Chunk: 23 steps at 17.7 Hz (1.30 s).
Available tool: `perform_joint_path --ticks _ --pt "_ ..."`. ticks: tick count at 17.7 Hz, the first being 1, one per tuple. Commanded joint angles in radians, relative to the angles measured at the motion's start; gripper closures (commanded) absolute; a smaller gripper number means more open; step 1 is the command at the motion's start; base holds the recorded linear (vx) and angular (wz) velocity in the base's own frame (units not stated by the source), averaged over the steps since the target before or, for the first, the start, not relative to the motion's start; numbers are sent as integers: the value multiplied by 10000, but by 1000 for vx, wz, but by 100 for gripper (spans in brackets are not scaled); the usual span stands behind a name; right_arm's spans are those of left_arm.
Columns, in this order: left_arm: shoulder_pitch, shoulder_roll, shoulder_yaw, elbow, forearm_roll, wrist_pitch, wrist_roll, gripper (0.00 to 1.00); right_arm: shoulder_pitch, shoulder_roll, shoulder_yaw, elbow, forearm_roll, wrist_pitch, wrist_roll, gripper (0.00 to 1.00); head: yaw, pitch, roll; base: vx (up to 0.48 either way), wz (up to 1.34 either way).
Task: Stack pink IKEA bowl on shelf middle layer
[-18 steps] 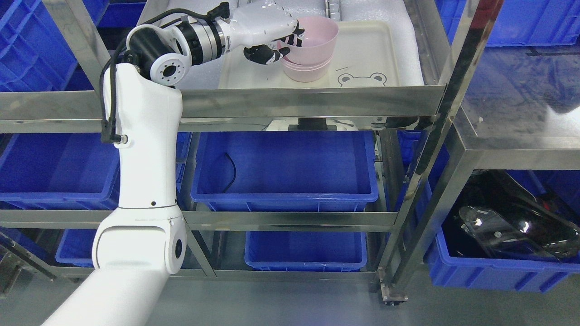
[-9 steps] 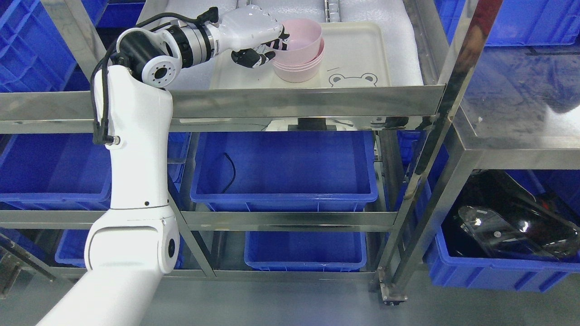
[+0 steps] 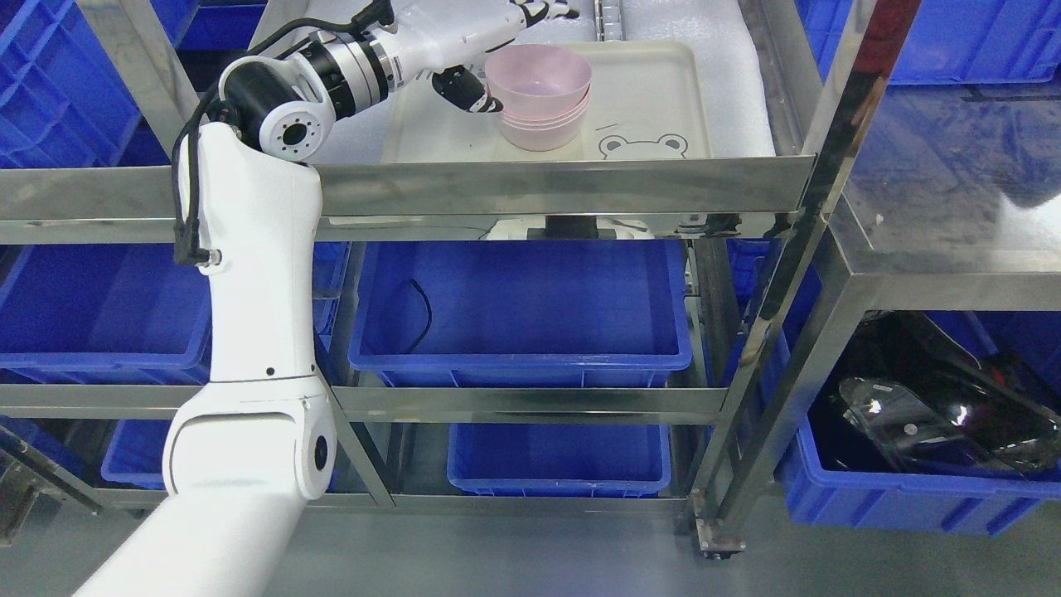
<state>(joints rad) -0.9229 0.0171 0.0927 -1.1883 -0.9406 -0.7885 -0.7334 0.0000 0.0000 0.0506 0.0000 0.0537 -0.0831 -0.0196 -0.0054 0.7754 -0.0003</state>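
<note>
Head view: a stainless steel shelf (image 3: 564, 186) stands among blue bins (image 3: 520, 311) on its lower levels, with more blue bins at the left and right. On the layer nearest the top of the picture lies a cream tray (image 3: 663, 99) printed with a bear face. The pink bowl (image 3: 539, 79) sits nested upright in a stack of pink bowls (image 3: 543, 133) at the tray's middle. The left hand (image 3: 485, 37) is just left of and behind the stack; its fingers (image 3: 547, 10) are spread toward the far side and its thumb lies beside the bowl's left wall, grasping nothing. The right hand is not in view.

Assessment: the bowl appears seated on the stack, hand released. Remaining work, by judgement, is only to draw the arm clear without nudging the stack.
</note>
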Motion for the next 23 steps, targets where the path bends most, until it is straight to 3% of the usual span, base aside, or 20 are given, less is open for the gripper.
perform_joint_path --ticks 1,4,8,11,14,18,23 --pt "162 3 -449 272 5592 674 48 7 230 -175 0 -175 0 2 -64 0 0 0 0 0 0" --pt "1445 3 -2086 -952 7164 936 93 6 230 -175 0 -175 0 2 -64 0 0 -2 0 0 0" --pt "3839 3 -4512 -2395 7289 600 109 5 230 -175 0 -175 0 2 -64 0 0 -1 0 0 0" --pt "5647 3 -5175 -2689 7274 31 -14 5 230 -175 0 -175 0 2 -64 0 0 -1 0 0 0" --pt "7366 3 -4932 -2675 7259 31 1 4 230 -175 0 -175 0 2 -64 0 0 -1 0 0 0" --pt "9562 3 -3584 -1849 7350 31 459 0 230 -175 0 -175 0 2 -64 0 0 -1 0 0 0" --pt "9995 3 -1973 -68 8744 31 3692 2 230 -175 0 -175 0 2 -64 0 0 -1 0 0 0"
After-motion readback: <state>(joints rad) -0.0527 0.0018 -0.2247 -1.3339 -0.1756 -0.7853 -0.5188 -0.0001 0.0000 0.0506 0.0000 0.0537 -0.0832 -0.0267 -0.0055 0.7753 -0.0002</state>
